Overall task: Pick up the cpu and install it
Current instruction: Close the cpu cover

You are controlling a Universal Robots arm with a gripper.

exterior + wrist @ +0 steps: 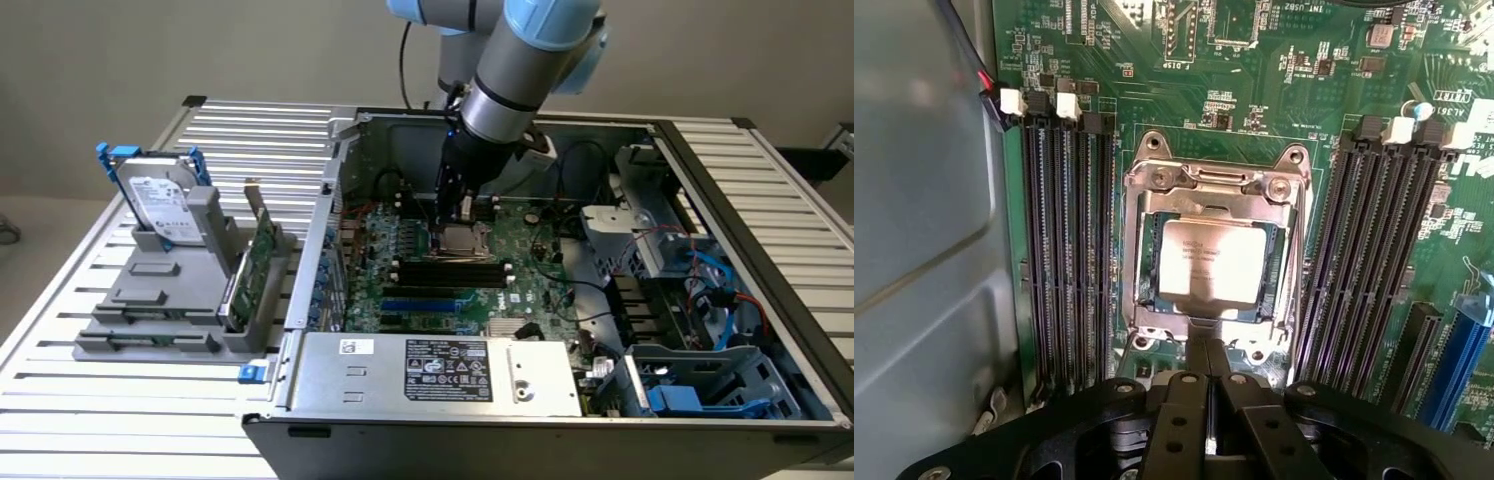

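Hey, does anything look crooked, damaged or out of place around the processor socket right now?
Nothing stands out. The cpu lies flat inside the metal socket frame, its edges roughly square with the frame, with no visible damage. The shut fingers hold nothing and sit over the frame's edge beside the cpu.

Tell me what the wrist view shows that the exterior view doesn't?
The wrist view adds faint print on the silver top of the cpu, the screws of the socket frame around it, and the jaws shut by the frame's edge. The exterior view adds the robot arm, the open computer case, and a hard drive on a grey rack outside. Both share the cpu lying in its socket on the green motherboard.
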